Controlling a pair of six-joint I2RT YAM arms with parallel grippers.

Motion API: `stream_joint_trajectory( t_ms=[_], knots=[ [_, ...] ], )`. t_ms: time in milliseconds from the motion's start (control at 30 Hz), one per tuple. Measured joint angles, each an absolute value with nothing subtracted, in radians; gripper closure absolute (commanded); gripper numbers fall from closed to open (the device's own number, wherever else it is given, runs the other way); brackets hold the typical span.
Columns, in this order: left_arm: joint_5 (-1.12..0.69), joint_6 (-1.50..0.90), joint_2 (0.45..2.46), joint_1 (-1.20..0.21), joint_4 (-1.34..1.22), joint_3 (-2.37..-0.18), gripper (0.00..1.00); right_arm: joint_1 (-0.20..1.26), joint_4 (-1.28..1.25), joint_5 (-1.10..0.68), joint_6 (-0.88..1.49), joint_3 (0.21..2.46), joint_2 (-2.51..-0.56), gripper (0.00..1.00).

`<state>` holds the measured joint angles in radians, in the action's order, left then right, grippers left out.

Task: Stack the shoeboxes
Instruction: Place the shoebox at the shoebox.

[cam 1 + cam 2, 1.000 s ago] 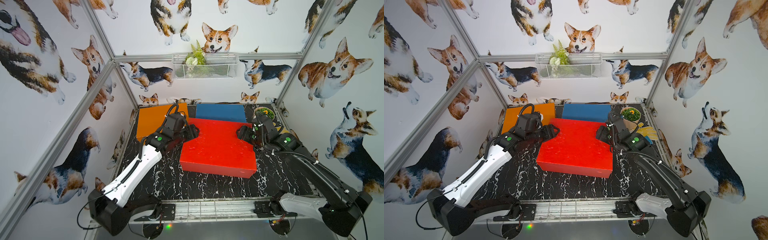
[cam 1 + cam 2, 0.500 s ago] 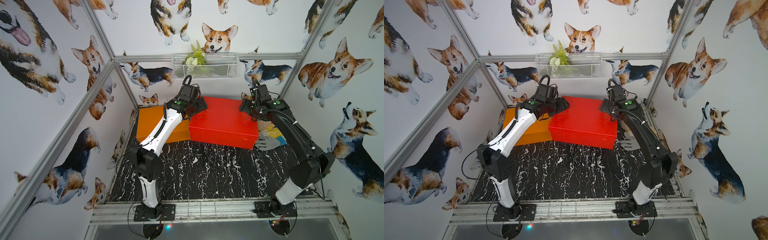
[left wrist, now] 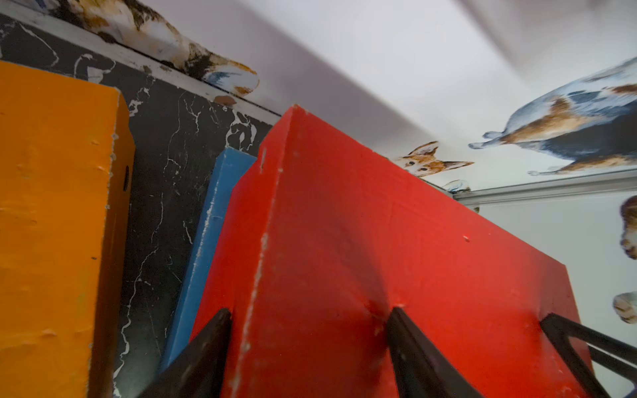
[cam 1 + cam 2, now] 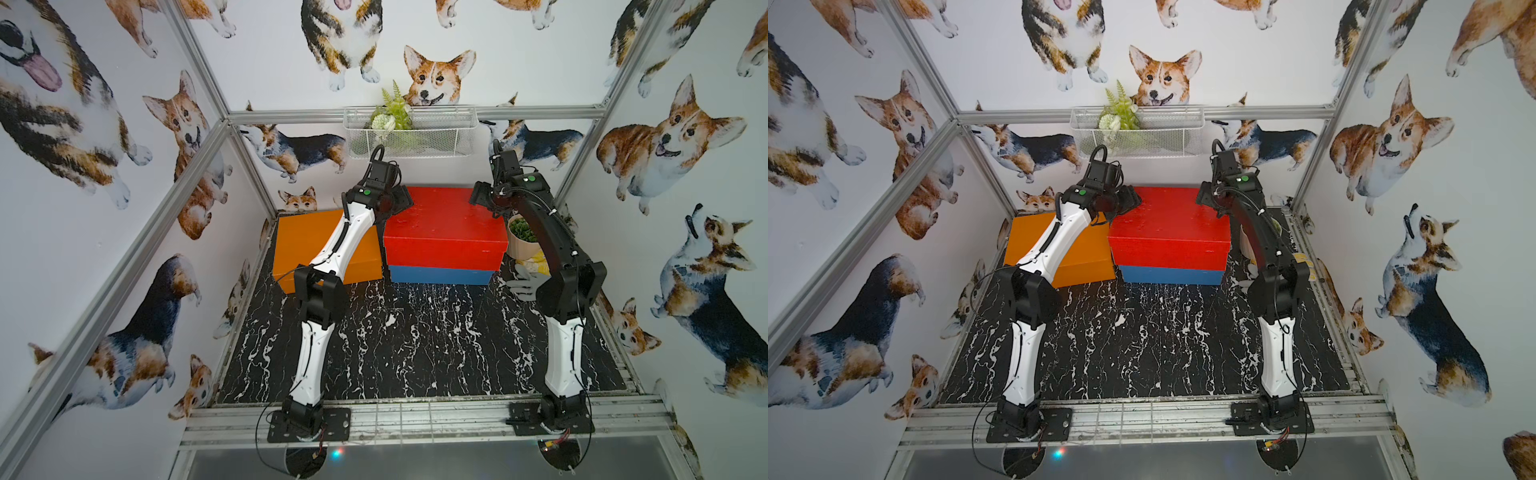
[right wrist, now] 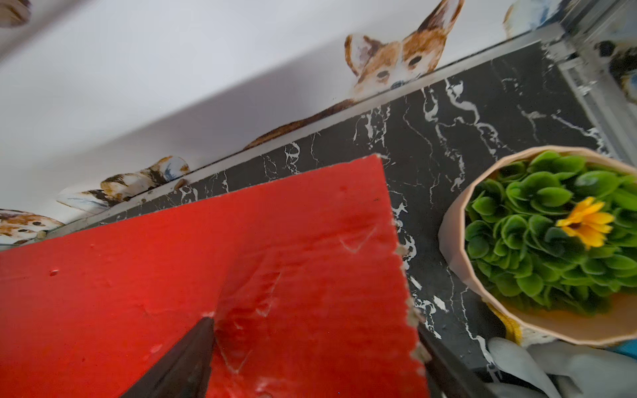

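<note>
The red shoebox (image 4: 444, 224) (image 4: 1169, 226) lies on top of the blue shoebox (image 4: 440, 275) (image 4: 1169, 275) at the back of the table, its edges roughly in line with the blue one's. The orange shoebox (image 4: 299, 241) (image 4: 1092, 249) stands alone on the table just left of them. My left gripper (image 4: 401, 199) (image 3: 310, 312) is shut on the red box's (image 3: 379, 241) left end, one finger on the lid and one down the side. At the right end my right gripper (image 4: 478, 197) (image 5: 313, 325) is shut the same way on the red box (image 5: 241, 258).
A potted plant (image 4: 521, 232) (image 5: 551, 241) stands close to the right of the stack, with a grey glove (image 4: 525, 284) in front of it. A wire basket (image 4: 409, 133) hangs on the back wall above the boxes. Walls close in the table's left, right and back.
Both arms lifted the red box off the table in front of the blue box and carried it back. It now rests on the blue box, both grippers still shut on it.
</note>
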<state>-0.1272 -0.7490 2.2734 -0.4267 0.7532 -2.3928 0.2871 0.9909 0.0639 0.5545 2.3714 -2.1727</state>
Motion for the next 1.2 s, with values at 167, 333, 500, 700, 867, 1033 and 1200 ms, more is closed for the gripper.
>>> stream_joint_trajectory(
  t_ms=[167,333,500,700,867,1033,1200],
  knots=[
    [-0.131,-0.747,2.304,-0.423,0.682,-2.393,0.28,0.26,0.928,0.032,0.539,2.377,-2.206,0.15],
    [-0.15,-0.736,2.329,-0.414,0.616,-2.393,0.25,0.245,0.86,0.018,0.526,2.377,-2.233,0.13],
    [-0.16,-0.732,2.325,-0.41,0.566,-2.36,0.21,0.24,0.809,0.012,0.516,2.383,-2.255,0.06],
    [-0.199,-0.715,2.266,-0.404,0.528,-2.26,0.11,0.24,0.785,-0.01,0.495,2.356,-2.238,0.0],
    [-0.245,-0.706,2.194,-0.393,0.535,-2.171,0.02,0.241,0.756,-0.035,0.503,2.242,-2.159,0.0],
    [-0.292,-0.706,2.15,-0.371,0.538,-2.122,0.0,0.247,0.76,-0.052,0.536,2.161,-2.092,0.0],
    [-0.346,-0.707,2.183,-0.342,0.538,-2.168,0.0,0.246,0.769,-0.052,0.574,2.154,-2.082,0.0]
  ],
)
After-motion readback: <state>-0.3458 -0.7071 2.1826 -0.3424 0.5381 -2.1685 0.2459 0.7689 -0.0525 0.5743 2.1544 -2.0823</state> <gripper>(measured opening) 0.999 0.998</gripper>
